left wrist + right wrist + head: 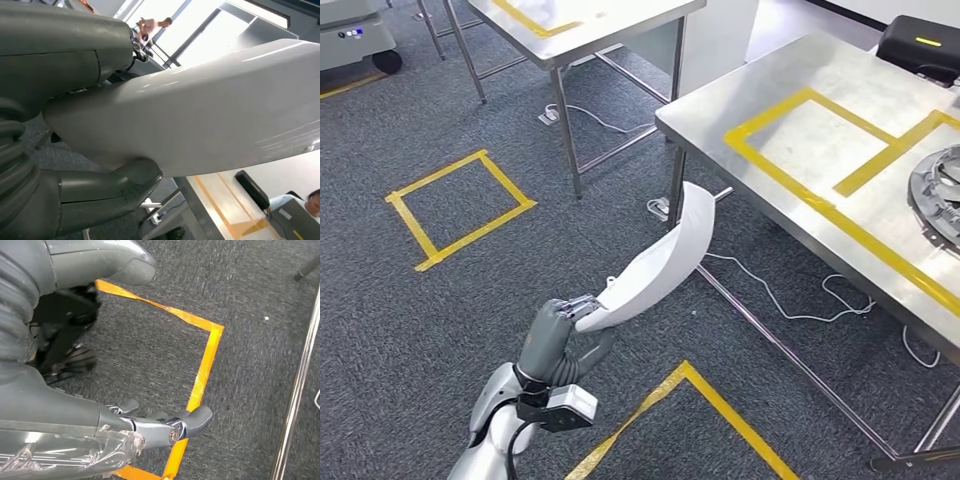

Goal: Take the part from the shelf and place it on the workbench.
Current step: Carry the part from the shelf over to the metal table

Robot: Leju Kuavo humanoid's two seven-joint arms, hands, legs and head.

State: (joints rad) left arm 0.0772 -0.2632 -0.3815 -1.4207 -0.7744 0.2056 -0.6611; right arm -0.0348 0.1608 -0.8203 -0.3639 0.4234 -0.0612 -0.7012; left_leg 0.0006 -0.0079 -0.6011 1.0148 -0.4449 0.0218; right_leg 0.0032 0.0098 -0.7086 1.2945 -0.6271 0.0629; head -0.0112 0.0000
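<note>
My left hand (554, 340) grips one end of a long, curved white part (663, 260), holding it out above the carpet with its far tip close to the corner of the steel workbench (803, 150). In the left wrist view the white part (196, 110) lies between the thumb (109, 192) and the fingers above it. My right hand (151, 427) hangs over the carpet with its fingers apart and nothing in it.
Yellow tape rectangles mark the workbench top (810, 130). A round metal disc part (940, 195) lies at the bench's right edge. A second steel table (569, 30) stands behind. Yellow tape squares (460, 205) and white cables (788, 300) lie on the grey carpet.
</note>
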